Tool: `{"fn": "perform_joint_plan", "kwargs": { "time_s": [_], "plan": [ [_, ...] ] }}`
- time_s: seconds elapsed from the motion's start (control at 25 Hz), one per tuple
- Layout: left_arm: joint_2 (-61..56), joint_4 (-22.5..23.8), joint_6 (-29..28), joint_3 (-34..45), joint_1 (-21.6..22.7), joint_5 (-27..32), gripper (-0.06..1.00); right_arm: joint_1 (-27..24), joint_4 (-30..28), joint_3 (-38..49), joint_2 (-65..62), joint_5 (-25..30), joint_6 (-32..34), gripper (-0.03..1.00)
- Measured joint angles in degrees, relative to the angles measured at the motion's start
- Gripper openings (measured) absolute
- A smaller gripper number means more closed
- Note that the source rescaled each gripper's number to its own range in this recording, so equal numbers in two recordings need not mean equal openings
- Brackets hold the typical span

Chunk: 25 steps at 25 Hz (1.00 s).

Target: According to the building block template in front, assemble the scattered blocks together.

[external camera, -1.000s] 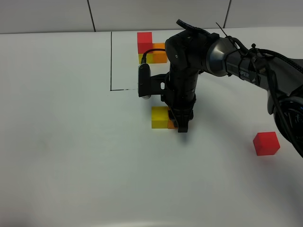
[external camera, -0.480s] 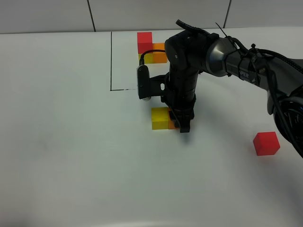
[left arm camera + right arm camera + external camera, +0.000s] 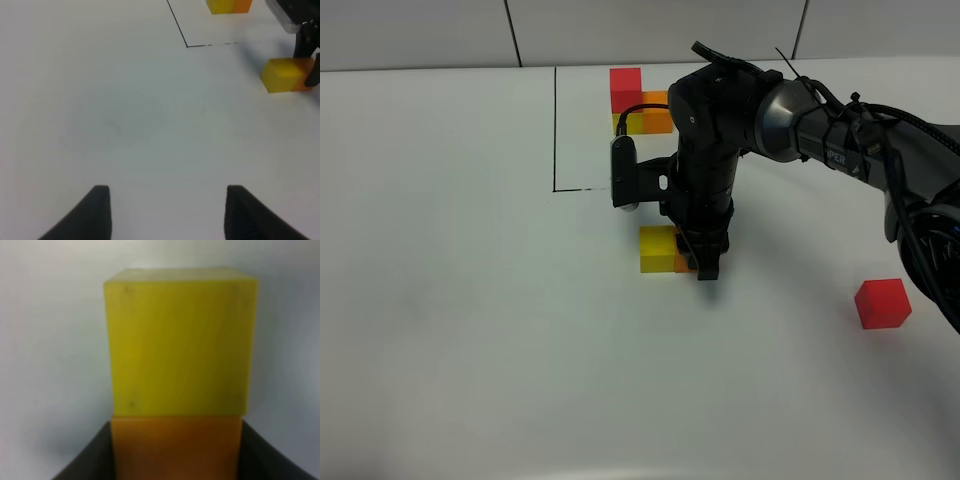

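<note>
We find the right pincer (image 3: 705, 266) lowered to the worktop (image 3: 470, 340) near its middle, the arm reaching in from the right. In the right wrist view its dark fingers (image 3: 92, 457) sit flush against both flanks of the orange cube (image 3: 175, 447) — we record this pincer as clamped on that cube. The orange cube rests on the worktop with one face pressed against the yellow cube (image 3: 658, 248); the two faces meet squarely. From the high camera the orange cube is largely hidden behind the pincer, and only a sliver shows at the yellow cube's right side.

The red cube (image 3: 881, 303) stands by itself on the worktop, well apart to the right of the pair.

The template (image 3: 626, 92) stands at the far side of the worktop: red on top of yellow, orange alongside. A thin black outline (image 3: 555, 130) frames it, and the outline's near corner lies farther back than the yellow cube and well to its left.

The left pincer (image 3: 165, 212) appears only in its own wrist view — fingertips apart, nothing between them, over bare worktop. The yellow-and-orange pair and the outline's corner lie ahead of it, well apart from it.
</note>
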Motion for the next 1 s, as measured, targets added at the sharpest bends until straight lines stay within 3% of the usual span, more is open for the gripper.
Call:
{"fn": "perform_joint_plan", "kwargs": {
  "time_s": [0.24, 0.32, 0.4, 0.52, 0.64, 0.84, 1.0],
  "plan": [
    [0.0, 0.0, 0.0, 0.0, 0.0, 0.0, 0.12, 0.0, 0.12, 0.0, 0.0, -0.11, 0.04, 0.01],
    [0.0, 0.0, 0.0, 0.0, 0.0, 0.0, 0.12, -0.15, 0.88, 0.0, -0.05, -0.55, 0.12, 0.05],
    [0.0, 0.0, 0.0, 0.0, 0.0, 0.0, 0.12, -0.5, 1.73, 0.05, -0.31, -1.28, 0.43, 0.21],
    [0.0, 0.0, 0.0, 0.0, 0.0, 0.0, 0.12, -1.17, 2.34, 0.05, -2.29, -1.06, 2.3, 0.55],
    [0.0, 0.0, 0.0, 0.0, 0.0, 0.0, 0.12, -2.36, 2.34, 0.05, -5.71, 0.08, 5.45, 0.76],
    [0.0, 0.0, 0.0, 0.0, 0.0, 0.0, 0.12, -5.79, 0.36, 2.73, -12.7, 1.79, 13.81, 0.81],
    [0.0, 0.0, 0.0, 0.0, 0.0, 0.0, 0.12, -9.87, -0.53, 14.43, -21.18, -3.6, 22.83, 0.81]
  ]
}}
